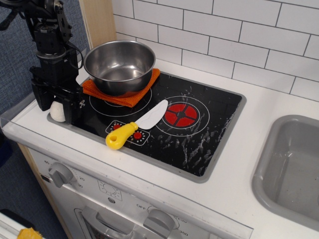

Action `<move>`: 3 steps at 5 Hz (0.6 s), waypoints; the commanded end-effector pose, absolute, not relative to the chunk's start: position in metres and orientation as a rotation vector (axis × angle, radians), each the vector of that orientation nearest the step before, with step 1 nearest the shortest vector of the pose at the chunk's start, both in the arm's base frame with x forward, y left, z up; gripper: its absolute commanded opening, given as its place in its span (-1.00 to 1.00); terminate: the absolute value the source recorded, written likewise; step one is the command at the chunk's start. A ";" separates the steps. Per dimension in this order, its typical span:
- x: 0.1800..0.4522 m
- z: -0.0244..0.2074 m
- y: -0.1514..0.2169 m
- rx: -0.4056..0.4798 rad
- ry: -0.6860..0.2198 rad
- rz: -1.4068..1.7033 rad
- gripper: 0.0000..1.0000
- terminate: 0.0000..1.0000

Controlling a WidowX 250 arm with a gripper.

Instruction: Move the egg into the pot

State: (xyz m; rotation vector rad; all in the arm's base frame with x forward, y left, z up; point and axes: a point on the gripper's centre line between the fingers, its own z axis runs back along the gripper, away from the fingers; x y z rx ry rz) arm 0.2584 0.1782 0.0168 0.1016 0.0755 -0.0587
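Observation:
The egg [57, 111] lies at the front left corner of the black hob; only a small off-white part of it shows. My gripper [58, 114] has come down over it, its jaws open, with one black finger [40, 97] to the egg's left and the other [75, 107] in front of its right side, hiding most of it. I cannot tell whether the fingers touch the egg. The shiny steel pot [119, 63] stands empty on an orange cloth [145, 84], behind and to the right of the gripper.
A toy knife [133, 127] with a yellow handle lies on the black hob [204, 134], right of the gripper. A grey sink basin [294, 169] is at the far right. A white tiled wall runs along the back. Oven knobs [61, 174] sit below the front edge.

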 end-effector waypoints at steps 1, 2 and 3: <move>0.259 0.028 0.182 0.108 0.038 -0.052 -1.00 -1.00; 0.253 0.046 0.180 0.099 -0.014 -0.033 -1.00 -1.00; 0.244 0.070 0.182 0.105 -0.010 0.017 -1.00 -1.00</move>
